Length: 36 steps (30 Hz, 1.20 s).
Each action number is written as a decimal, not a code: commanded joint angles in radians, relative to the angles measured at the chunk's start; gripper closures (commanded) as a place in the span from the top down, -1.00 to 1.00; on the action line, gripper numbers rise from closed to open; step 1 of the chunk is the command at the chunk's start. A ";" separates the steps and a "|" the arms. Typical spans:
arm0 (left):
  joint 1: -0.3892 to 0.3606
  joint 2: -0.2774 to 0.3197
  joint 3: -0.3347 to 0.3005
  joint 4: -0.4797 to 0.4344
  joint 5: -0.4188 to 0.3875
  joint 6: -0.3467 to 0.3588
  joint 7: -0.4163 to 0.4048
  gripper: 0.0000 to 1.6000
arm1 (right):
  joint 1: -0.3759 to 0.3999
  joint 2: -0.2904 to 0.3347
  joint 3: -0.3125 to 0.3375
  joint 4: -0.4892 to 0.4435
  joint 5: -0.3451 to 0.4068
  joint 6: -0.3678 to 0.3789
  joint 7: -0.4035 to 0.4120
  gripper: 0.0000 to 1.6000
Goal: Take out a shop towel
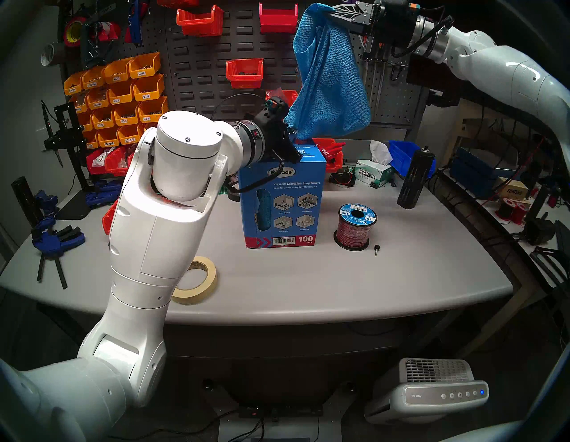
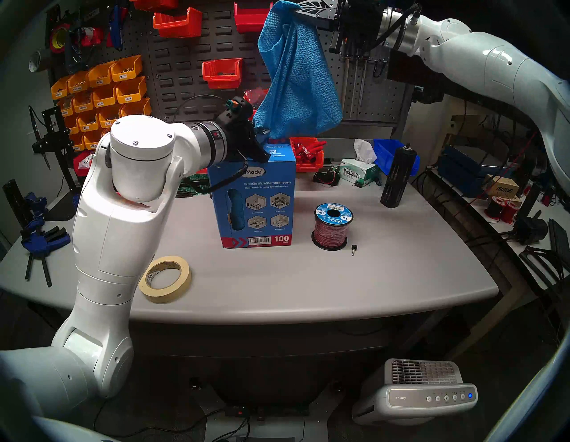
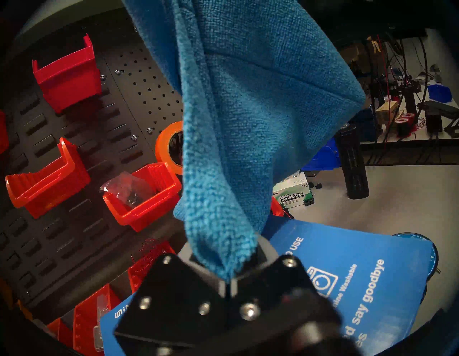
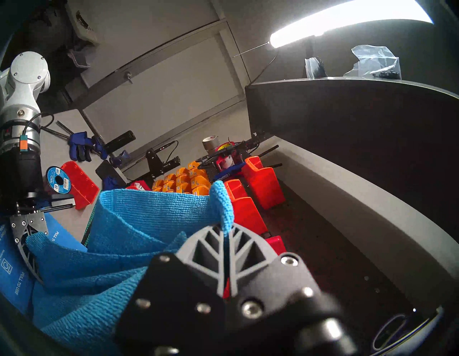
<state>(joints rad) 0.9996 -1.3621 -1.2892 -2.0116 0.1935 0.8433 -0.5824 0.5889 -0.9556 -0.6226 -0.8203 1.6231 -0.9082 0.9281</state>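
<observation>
Extraction step: right gripper [image 1: 331, 17] fingers pinching shop towel [image 1: 330, 83] corner high above blue carton [image 1: 283, 197]; left gripper [image 3: 229, 279] fingers pinching towel's lower end at carton top. Next, likely: free upper corner.

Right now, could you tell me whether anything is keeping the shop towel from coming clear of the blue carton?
Yes. The right tool holds the shop towel high, but the left tool is shut on its bottom end just above the blue carton. Nothing else visible blocks it.
</observation>
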 commanded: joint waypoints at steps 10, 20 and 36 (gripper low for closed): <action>-0.034 0.004 -0.003 -0.028 0.021 -0.023 0.009 -1.00 | 0.004 0.013 0.020 0.005 0.012 -0.020 0.072 1.00; -0.057 0.019 -0.011 -0.040 0.039 -0.031 0.008 -1.00 | -0.040 0.022 -0.001 -0.008 0.005 -0.021 0.082 1.00; -0.142 0.007 -0.070 -0.028 0.050 -0.033 0.029 -1.00 | -0.105 0.060 -0.075 -0.064 -0.009 -0.019 0.078 1.00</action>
<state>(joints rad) 0.9545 -1.3338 -1.3020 -2.0235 0.2462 0.8198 -0.5732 0.4565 -0.9170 -0.7058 -0.8921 1.6113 -0.9317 0.9021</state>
